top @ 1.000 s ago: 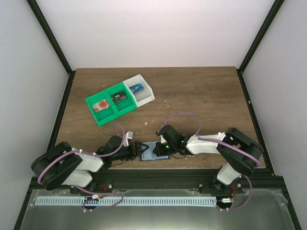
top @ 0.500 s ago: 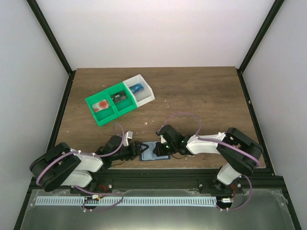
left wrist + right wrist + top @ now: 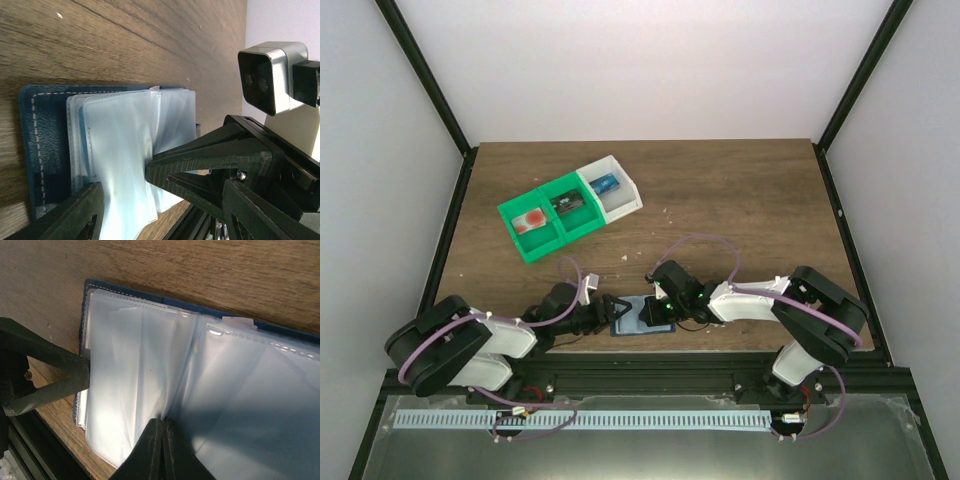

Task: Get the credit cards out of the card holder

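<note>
Two pincers | left pincer [image 3: 616,309] released, astride open card holder [image 3: 45,150] | right pincer [image 3: 161,426] clenched, tips on its sleeves [image 3: 125,370]

We find the card holder [image 3: 628,326] lying open on the table [image 3: 740,200] near its front edge, between the left gripper [image 3: 617,309] and the right gripper [image 3: 646,318]. The trays [image 3: 565,238] sit well behind it, toward the left.

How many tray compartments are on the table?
3, side by side at the table's far left: a left green compartment, a middle green compartment and a white compartment on the right. None appears hidden.
</note>
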Motion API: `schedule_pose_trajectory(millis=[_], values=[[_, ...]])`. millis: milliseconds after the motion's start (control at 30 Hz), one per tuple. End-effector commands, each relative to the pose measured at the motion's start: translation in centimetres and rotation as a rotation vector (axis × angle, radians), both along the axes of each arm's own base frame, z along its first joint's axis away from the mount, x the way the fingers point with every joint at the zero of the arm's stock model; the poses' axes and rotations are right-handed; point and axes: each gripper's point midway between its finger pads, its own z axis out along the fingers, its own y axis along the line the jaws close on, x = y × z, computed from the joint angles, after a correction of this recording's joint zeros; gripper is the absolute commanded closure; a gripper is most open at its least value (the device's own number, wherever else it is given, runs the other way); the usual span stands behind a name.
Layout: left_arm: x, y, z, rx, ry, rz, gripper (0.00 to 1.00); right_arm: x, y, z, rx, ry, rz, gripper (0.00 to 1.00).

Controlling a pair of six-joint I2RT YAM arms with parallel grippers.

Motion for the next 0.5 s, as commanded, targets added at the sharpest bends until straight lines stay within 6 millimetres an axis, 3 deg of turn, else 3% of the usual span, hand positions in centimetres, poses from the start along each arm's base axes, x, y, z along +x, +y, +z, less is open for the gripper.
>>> schedule_pose_trajectory(millis=[0,467], values=[[0.0,-0.6,-0.2,0.002,-0.004,-0.015,0.33,-1.0,-1.5,-1.8,-0.068,0.033,-0.005,0.99],[0.1,-1.9,1.3,-0.062,-0.019,-0.034,0.33,-1.0,-1.1,-1.7,-0.045,0.036,0.002,0.96]])
